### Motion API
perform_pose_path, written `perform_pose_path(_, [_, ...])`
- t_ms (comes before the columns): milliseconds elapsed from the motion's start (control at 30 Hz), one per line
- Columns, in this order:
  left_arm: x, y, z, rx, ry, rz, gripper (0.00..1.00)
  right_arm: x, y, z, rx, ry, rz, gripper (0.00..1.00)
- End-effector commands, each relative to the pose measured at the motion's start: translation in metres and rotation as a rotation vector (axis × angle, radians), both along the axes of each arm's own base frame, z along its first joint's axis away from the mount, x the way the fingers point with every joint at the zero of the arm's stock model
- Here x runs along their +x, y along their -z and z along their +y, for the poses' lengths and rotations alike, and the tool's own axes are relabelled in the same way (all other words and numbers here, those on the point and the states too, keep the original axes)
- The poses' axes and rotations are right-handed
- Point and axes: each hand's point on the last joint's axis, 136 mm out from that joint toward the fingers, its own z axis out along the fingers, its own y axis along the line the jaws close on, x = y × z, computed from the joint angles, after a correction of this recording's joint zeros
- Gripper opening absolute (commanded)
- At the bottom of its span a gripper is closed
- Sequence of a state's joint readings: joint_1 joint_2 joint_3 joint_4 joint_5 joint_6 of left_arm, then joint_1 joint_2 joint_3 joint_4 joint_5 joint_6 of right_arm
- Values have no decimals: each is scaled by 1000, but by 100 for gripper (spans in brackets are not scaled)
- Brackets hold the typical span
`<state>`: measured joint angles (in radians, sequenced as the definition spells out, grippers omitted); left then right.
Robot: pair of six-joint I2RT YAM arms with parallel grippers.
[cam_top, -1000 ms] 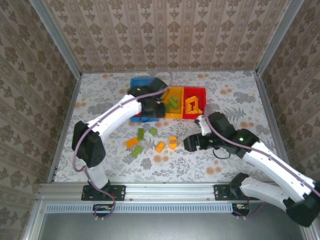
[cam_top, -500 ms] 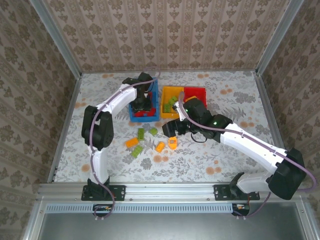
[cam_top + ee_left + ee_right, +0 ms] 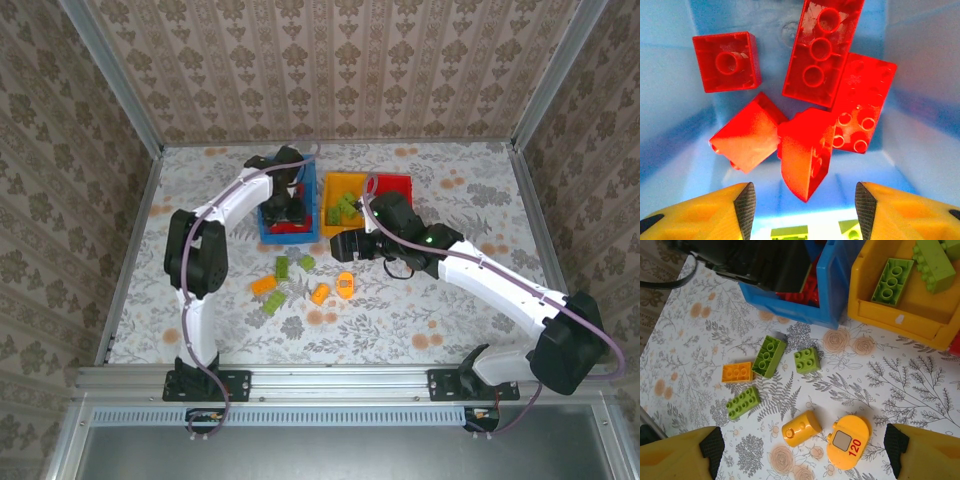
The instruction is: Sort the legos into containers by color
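Presently left jaws hung spread and empty inside the blue bin (image 3: pixel 670 75), over five red legos (image 3: pixel 822 50). Right jaws, also spread, hovered above green and orange legos (image 3: pixel 769 356) loose on the surface (image 3: pixel 920 390), near the yellow bin (image 3: pixel 880 320).

a robot test cell dressed up like a home, not a real room. damask wallpaper (image 3: pixel 330 70) covers flat panels beyond the left gripper (image 3: pixel 285 208) and out to either side of both grippers, with bare aluminium posts (image 3: pixel 110 75) at the corners. a floral cloth (image 3: pixel 470 190) lies under the right gripper (image 3: pixel 343 246). behind both, the arm bases (image 3: pixel 205 383) are bolted to a metal rail (image 3: pixel 340 382).
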<state>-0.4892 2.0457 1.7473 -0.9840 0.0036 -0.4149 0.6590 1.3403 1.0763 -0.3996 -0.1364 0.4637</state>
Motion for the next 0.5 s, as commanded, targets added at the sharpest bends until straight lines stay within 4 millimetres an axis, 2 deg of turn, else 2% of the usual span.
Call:
perform_pose_path(0, [-7,-36,3,-50,-20,-49,58,2,11,-10,-30,57,40,86])
perform_pose_path(133, [-14,-58,2,-87,-39,-102,61,-9,37,-15,-40,80,122,85])
perform_pose_path(233, [-28,-76,0,-119,-30,-162,61,-21,59,-16,-77,82,202,85])
perform_pose_path(300, [-42,-87,-4,-151,-8,-206,61,-28,84,-14,-129,90,281,85])
perform_pose_path(467, [-92,-109,-28,-340,132,-314,61,-35,113,-5,-175,119,379,84])
